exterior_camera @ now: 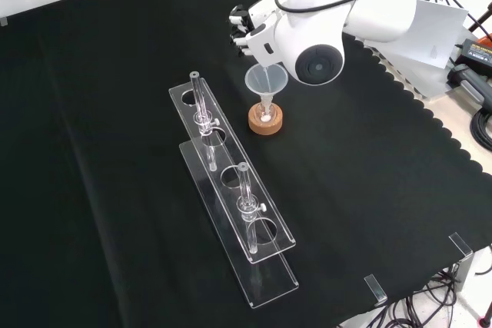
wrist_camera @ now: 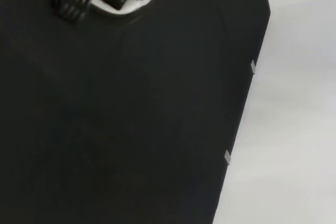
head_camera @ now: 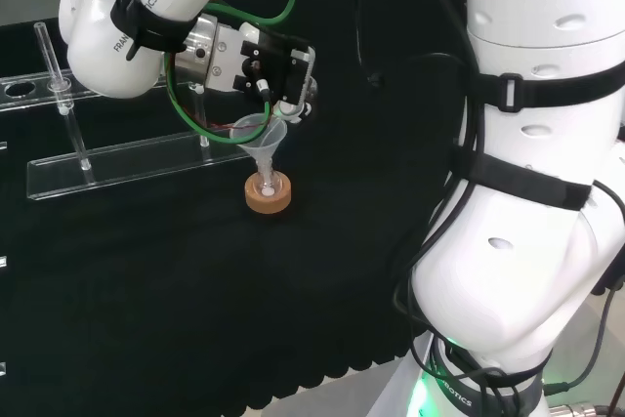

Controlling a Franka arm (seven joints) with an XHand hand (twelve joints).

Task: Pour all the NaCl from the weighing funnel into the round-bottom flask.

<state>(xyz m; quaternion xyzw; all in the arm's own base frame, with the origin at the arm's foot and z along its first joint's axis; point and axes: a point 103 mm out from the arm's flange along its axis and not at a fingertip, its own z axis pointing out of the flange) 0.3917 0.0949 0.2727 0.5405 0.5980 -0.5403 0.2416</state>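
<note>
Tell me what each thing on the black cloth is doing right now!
hand: up above the funnel, tipped toward it; what it holds is hard to see.
funnel: upright, wide end up, stem down in the flask.
flask: sits upright in the cork ring.
cork ring: flat on the cloth.
clear rack: standing, two glass tubes upright in it.

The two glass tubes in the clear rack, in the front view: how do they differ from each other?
The farther glass tube stands in the rack's upper end, close to the cork ring; the nearer glass tube stands lower in the view, away from it. The farther tube appears slightly longer. Both are clear, stand upright, and carry a small side fitting at mid-height.
</note>
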